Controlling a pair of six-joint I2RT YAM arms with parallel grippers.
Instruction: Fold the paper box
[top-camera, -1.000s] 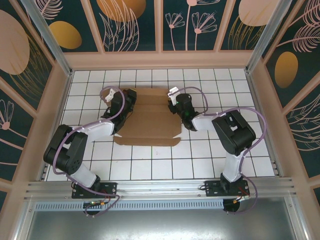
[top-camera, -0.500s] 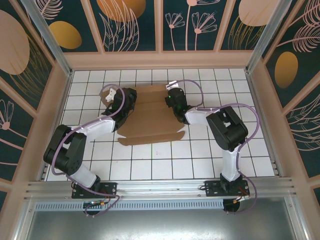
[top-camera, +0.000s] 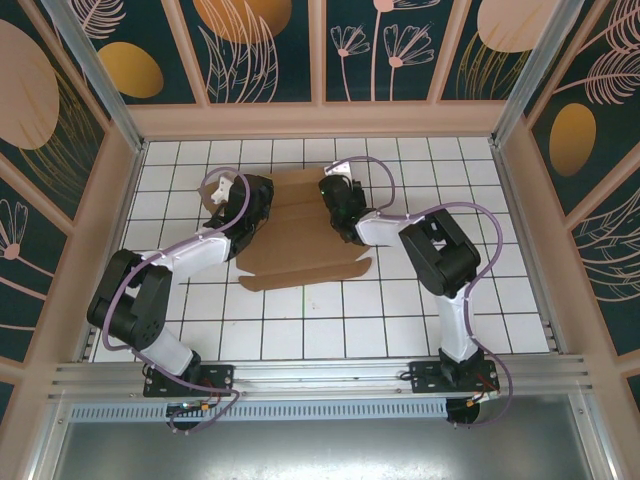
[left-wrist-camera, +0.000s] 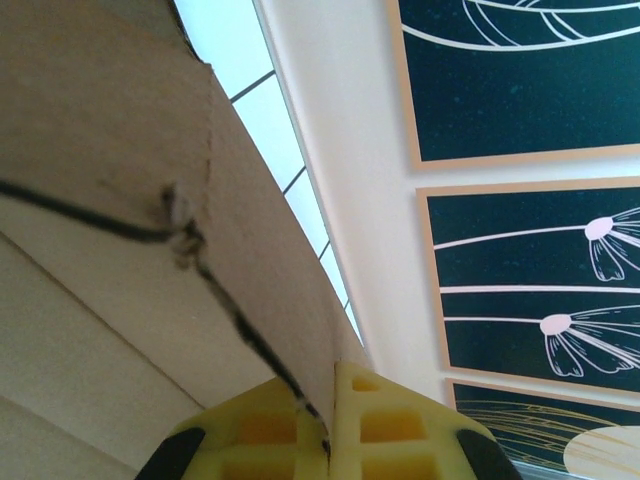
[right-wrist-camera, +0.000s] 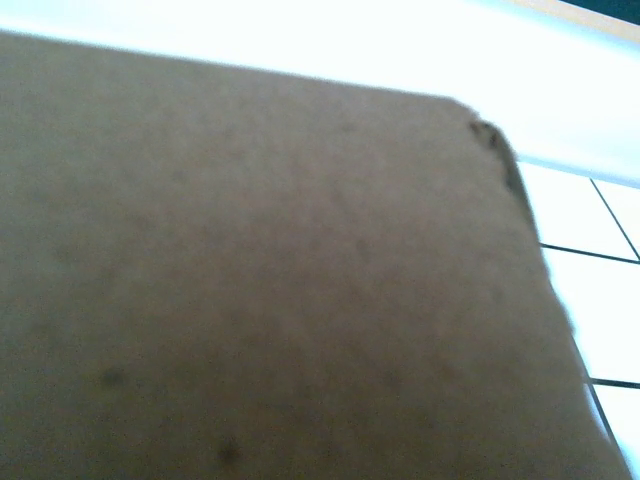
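The paper box (top-camera: 300, 250) is a brown die-cut cardboard sheet lying at the middle back of the white tiled floor, with its side panels raised. My left gripper (top-camera: 252, 205) is at its left edge. In the left wrist view its yellow fingers (left-wrist-camera: 400, 430) are shut on the edge of a cardboard flap (left-wrist-camera: 130, 210), which stands up between them. My right gripper (top-camera: 334, 197) leans in over the box's right part. Brown cardboard (right-wrist-camera: 260, 270) lies right against the right wrist camera and hides that gripper's jaws.
The white tiled floor (top-camera: 300, 320) stretches out in front of the box. Beige enclosure walls (top-camera: 320, 120) stand close behind and at both sides. A metal rail (top-camera: 320, 375) with the arm bases runs along the near edge.
My right arm has swung left and inward over the box, and its gripper has closed on the cardboard. The sheet has slid slightly right. The left gripper has kept its hold.
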